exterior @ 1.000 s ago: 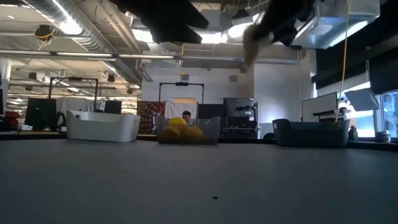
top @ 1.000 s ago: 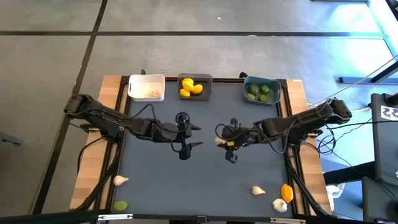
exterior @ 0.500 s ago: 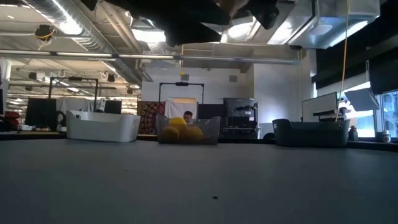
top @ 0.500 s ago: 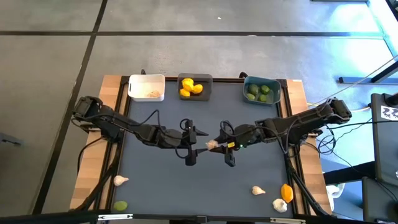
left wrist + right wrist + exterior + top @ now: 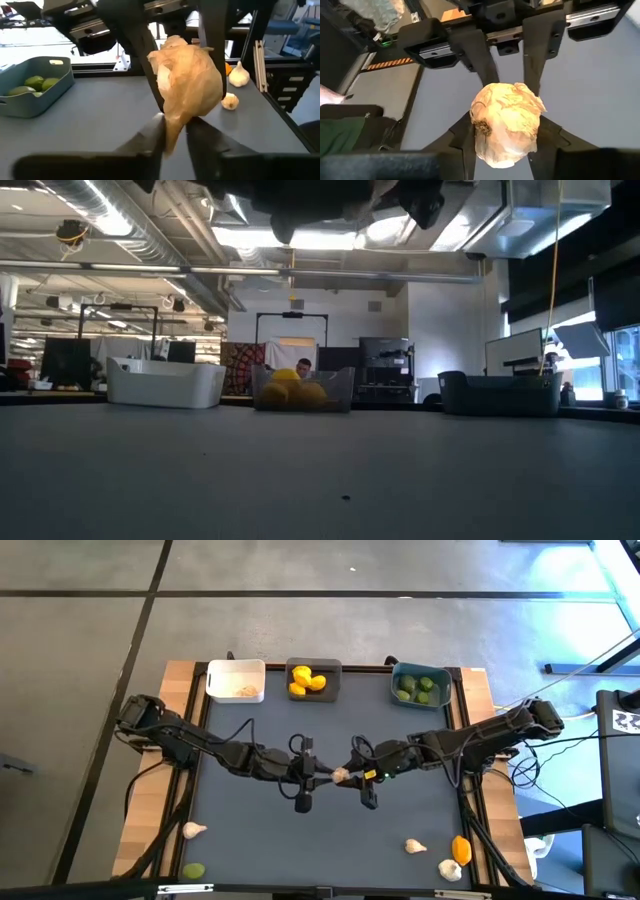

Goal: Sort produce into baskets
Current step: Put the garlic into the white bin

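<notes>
A whitish garlic bulb [image 5: 341, 776] hangs in the air over the table's middle, between my two grippers. My left gripper [image 5: 318, 777] comes at it from the table's left and is shut on it. My right gripper [image 5: 356, 778] comes from the right and is also shut on it. At the far edge stand the white basket [image 5: 236, 680] with garlic, the dark grey basket [image 5: 330, 688] with yellow fruits [image 5: 306, 681], and the teal basket [image 5: 440, 687] with green fruits [image 5: 415, 687]. My left gripper pinches the bulb's narrow pointed end [image 5: 172, 131] between its two fingers [image 5: 150, 137], coming level from the table's left. The bulb is lifted clear of the table. My right gripper pinches the bulb's wide body [image 5: 506, 131] between its two fingers [image 5: 547, 134], coming level from the table's right, opposite the left gripper. The bulb sits between the fingers, clear of the table.
Loose produce lies near the front edge: a garlic bulb [image 5: 193, 831] and a green fruit [image 5: 193, 870] at the left, two garlic bulbs [image 5: 415, 846] [image 5: 449, 868] and an orange fruit [image 5: 461, 849] at the right. A person shows far behind the table [image 5: 303, 366].
Both grippers have come together over the table's middle, the left going toward the right edge, the right with the garlic going a little leftward. My left gripper, open before, has shut on the garlic's pointed end. The bulb stays lifted clear.
</notes>
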`<state>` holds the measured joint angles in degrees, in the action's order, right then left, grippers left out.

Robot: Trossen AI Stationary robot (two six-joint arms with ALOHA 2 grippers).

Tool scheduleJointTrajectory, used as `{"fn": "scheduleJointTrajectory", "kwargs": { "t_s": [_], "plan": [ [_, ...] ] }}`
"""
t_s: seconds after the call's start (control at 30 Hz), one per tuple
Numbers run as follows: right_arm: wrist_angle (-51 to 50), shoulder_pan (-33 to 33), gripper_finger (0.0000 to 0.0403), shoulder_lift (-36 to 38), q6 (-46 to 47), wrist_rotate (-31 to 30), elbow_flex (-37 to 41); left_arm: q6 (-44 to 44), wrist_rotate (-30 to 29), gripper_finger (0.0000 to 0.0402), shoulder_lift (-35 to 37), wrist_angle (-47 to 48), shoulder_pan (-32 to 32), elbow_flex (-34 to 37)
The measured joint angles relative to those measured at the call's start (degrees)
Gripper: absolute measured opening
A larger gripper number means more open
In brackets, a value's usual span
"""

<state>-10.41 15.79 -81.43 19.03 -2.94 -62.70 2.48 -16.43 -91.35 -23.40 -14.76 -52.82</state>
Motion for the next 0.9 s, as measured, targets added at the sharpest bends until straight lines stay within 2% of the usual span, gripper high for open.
{"fn": "scheduleJointTrajectory", "kwargs": {
  "t_s": [0.1, 0.17, 0.37, 0.5, 0.67, 0.77, 0.9],
  "plan": [
    [0.1, 0.0, 0.0141, -0.6, 0.5, 0.0, -0.1, -0.8, 0.2, 0.0025, 0.0, 0.0, 0.0, 0.0],
    [0.0, 0.0, 0.0157, -0.7, 0.6, 0.0, 0.0, -0.9, 1.0, 0.0011, -0.1, 0.1, 0.0, 0.1],
    [-2.7, -0.1, 0.0233, 0.5, -0.2, -0.2, 0.1, -0.3, 0.9, 0.0022, 0.3, -0.9, 0.1, 0.0],
    [-11.0, 0.0, 0.0267, 3.5, 0.6, 0.0, -1.5, 0.1, 0.8, 0.0016, 1.2, 2.5, 0.1, 0.0],
    [-23.6, 0.5, 0.0282, 5.2, 7.9, 0.1, -1.5, 2.3, -3.3, 0.0014, 5.2, 10.7, 0.2, 0.0],
    [-30.0, 1.9, 0.0282, 4.9, 12.4, -3.3, -0.9, 4.5, -7.5, 0.0023, 8.2, 17.1, 0.2, 0.0],
    [-33.1, 4.0, 0.0278, 4.6, 17.5, -9.1, 2.6, 8.1, -12.1, 0.0028, 12.0, 26.7, 0.4, 0.0]
  ]
}}
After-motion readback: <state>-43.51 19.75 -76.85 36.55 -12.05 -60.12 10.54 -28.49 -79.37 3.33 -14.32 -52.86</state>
